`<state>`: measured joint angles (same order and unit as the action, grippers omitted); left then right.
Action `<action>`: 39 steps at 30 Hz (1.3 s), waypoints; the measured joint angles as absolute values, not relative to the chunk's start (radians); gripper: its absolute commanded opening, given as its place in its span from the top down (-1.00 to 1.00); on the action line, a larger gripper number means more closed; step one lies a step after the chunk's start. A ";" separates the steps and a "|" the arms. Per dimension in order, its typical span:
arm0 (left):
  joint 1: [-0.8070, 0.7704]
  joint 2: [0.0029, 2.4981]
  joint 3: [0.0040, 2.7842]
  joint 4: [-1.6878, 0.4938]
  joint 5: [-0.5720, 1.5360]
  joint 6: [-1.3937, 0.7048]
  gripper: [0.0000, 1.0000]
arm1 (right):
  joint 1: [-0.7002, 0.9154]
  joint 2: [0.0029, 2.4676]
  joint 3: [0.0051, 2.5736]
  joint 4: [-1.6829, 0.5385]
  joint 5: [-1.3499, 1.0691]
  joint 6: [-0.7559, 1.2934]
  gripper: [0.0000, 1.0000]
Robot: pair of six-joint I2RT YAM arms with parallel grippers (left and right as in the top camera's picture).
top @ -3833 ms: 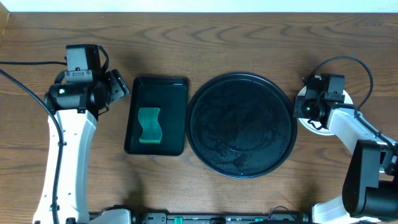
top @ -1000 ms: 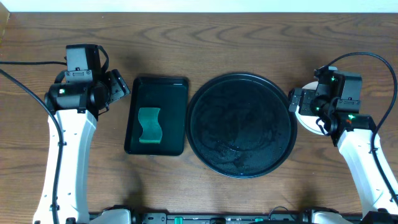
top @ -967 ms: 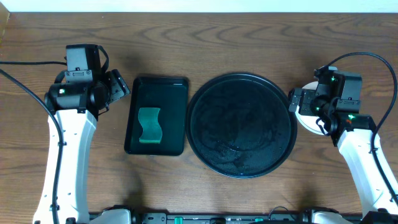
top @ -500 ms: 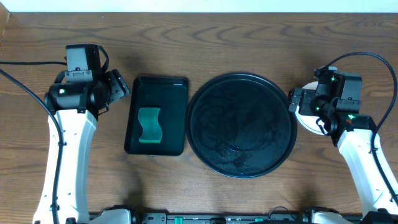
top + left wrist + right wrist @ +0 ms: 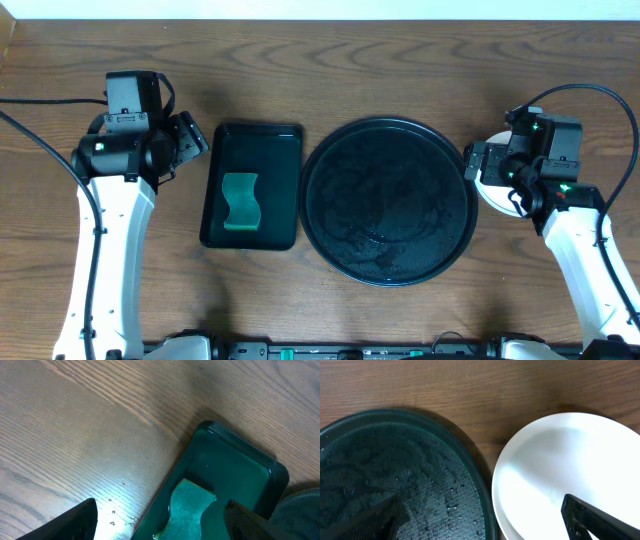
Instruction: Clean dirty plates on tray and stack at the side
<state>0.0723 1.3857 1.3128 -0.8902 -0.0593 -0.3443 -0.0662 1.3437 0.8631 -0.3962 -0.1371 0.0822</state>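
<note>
- Table (image 5: pixel 400 60): brown wood. We see one arm at each end of it.
- Tray (image 5: pixel 385 200): round, black and glossy, at mid-table. It is beaded with water and has no plate on it.
- Small rectangular tray (image 5: pixel 272 150): just left of the round one, with a green sponge (image 5: pixel 240 201) lying in it.
- Dirty plates (image 5: pixel 496 199): stacked on the wood just outside the tray's right rim, partly under the right arm. The top one is white and shows no smear to us. We cannot count those beneath.
- Key relation: the stack lies directly below and slightly outboard of the right gripper (image 5: pixel 474 163). That arm is far the nearer, since the left sits beyond both trays. The plates are round, so no long axis matters and any rim approach serves.
- Right gripper: jaws spread wide and empty, straddling the gap between the tray rim and the plate edge.
- Left gripper (image 5: pixel 193 138): jaws spread wide and empty, hanging beside the small tray's outer edge.
- Our judgement: the task looks unfinished.
</note>
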 measured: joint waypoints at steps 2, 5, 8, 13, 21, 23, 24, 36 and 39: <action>0.072 1.386 1.313 -0.890 -0.059 -0.344 -0.62 | -0.066 1.344 0.863 -0.396 -0.137 0.082 -0.98; 0.072 1.386 1.313 -0.890 -0.059 -0.344 -0.62 | -0.066 1.344 0.863 -0.396 -0.137 0.082 -0.99; 0.072 1.386 1.313 -0.890 -0.059 -0.344 -0.62 | -0.066 1.344 0.863 -0.397 -0.138 0.082 -0.98; 0.072 1.386 1.313 -0.890 -0.059 -0.344 -0.62 | -0.066 1.344 0.863 -0.396 -0.137 0.082 -0.98; 0.072 1.386 1.313 -0.890 -0.059 -0.344 -0.62 | -0.066 1.343 0.863 -0.401 -0.137 0.083 -0.98; 0.072 1.386 1.313 -0.890 -0.059 -0.344 -0.62 | -0.066 1.332 0.863 -0.429 -0.137 0.082 -0.99; 0.072 1.386 1.313 -0.890 -0.059 -0.344 -0.62 | -0.066 1.321 0.863 -0.442 -0.136 0.083 -0.98; 0.072 1.386 1.313 -0.890 -0.059 -0.344 -0.62 | -0.066 0.946 0.863 -0.522 -0.134 0.082 -0.98; 0.072 1.386 1.313 -0.890 -0.060 -0.344 -0.62 | -0.066 0.857 0.863 -0.524 -0.134 0.082 -0.99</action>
<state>0.0723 1.3857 1.3128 -0.8898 -0.0597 -0.3443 -0.0662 0.8574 0.8627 -0.5236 -0.1341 0.0822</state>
